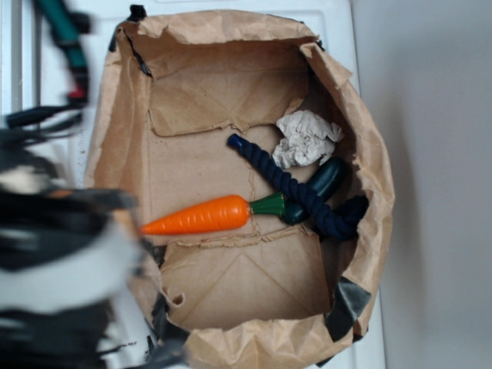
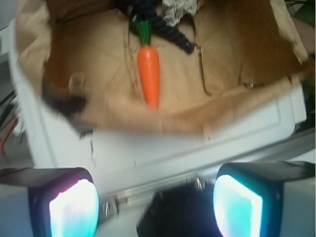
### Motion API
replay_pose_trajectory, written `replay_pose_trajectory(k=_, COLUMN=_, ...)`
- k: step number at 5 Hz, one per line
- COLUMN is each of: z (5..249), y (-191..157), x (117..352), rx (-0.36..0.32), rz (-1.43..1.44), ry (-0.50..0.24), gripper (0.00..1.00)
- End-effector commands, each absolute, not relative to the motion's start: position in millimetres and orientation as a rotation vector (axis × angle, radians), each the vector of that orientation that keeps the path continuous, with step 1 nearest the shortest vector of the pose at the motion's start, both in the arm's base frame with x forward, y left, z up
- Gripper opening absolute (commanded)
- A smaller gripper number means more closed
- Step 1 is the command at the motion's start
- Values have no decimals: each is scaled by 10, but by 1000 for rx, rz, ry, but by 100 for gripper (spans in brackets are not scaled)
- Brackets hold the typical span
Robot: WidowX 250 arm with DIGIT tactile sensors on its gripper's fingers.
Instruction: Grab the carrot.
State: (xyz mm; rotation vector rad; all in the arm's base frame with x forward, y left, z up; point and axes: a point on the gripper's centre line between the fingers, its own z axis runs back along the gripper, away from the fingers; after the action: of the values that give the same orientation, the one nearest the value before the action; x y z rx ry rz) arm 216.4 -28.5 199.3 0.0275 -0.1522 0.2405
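The gripper [image 2: 155,207] hangs wide open outside the box [image 2: 237,74], approach stage. The carrot [image 2: 148,71] lies on the box floor, just below the centre; next, descend over its middle.

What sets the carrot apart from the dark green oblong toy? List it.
Colour: the carrot is bright orange with a green top; the dark green toy is one dark shade.
Shape: the carrot tapers to a point; the green toy is rounded.
Cover: the carrot lies fully exposed; the navy rope crosses over the green toy.
Both are glossy and lie in the paper-lined box.
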Motion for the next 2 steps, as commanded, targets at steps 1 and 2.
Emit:
replay_pose_trajectory(k=1, z=1586, y=135, x=3205, rx=22, rz=228, ry=-217, gripper=100)
replay_pose_trajectory(k=2, z=1235, y=357, x=3365, rx=6, rz=236, ry=-186, gripper=100)
